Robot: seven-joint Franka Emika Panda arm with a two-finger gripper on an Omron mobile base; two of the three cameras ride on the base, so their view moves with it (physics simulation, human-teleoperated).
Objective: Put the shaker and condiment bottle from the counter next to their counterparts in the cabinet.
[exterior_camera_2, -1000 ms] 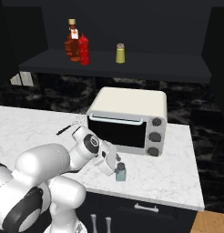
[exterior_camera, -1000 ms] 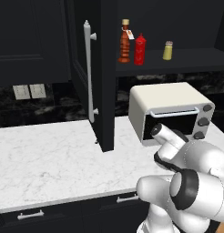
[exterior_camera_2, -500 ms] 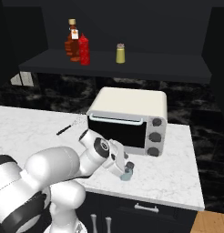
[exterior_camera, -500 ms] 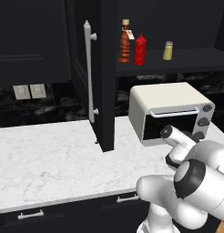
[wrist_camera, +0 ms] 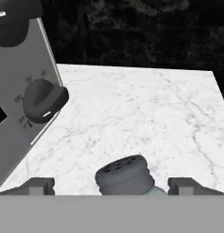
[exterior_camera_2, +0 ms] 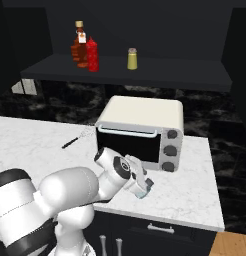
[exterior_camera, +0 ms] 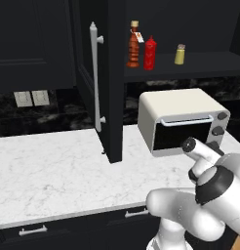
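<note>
Left base view: condiment bottle (exterior_camera: 133, 45) already shelved in the cabinet (exterior_camera: 112, 88), beside the red squeeze bottle (exterior_camera: 150, 53). Right base view: tool (exterior_camera_2: 143, 186) low over the tabletop (exterior_camera_2: 195, 185), before the toaster oven (exterior_camera_2: 142, 131). Hand view: shaker (wrist_camera: 126, 176) tilted over, centred between wide-spread fingers (wrist_camera: 37, 185), ungripped.

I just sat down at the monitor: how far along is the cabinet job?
Done: the condiment bottle stands on the cabinet shelf beside the red squeeze bottle. In hand: the open claw straddles the shaker on the counter by the toaster oven, not yet gripped. Left: grip it, lift it, set it beside the yellowish shaker.
</note>
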